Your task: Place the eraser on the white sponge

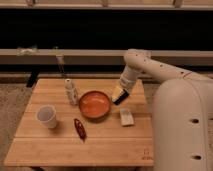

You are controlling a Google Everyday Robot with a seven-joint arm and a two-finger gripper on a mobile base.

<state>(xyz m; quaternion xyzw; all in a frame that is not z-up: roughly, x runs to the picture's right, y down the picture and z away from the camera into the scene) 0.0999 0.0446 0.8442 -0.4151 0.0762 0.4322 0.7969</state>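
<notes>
My gripper [119, 96] hangs at the end of the white arm, pointing down just right of the orange bowl [95, 104]. It stands open. A small black block, the eraser [121, 99], shows right at its tips on the table by the bowl's right rim. Whether the tips touch it I cannot tell. The white sponge [126, 117], a flat off-white pad, lies on the wood a little nearer and to the right of the gripper, apart from the eraser.
A white cup [47, 116] stands at the table's left. A dark red elongated object [79, 128] lies in front of the bowl. A small white bottle [71, 91] stands left of the bowl. The robot's white body [182, 130] fills the right side.
</notes>
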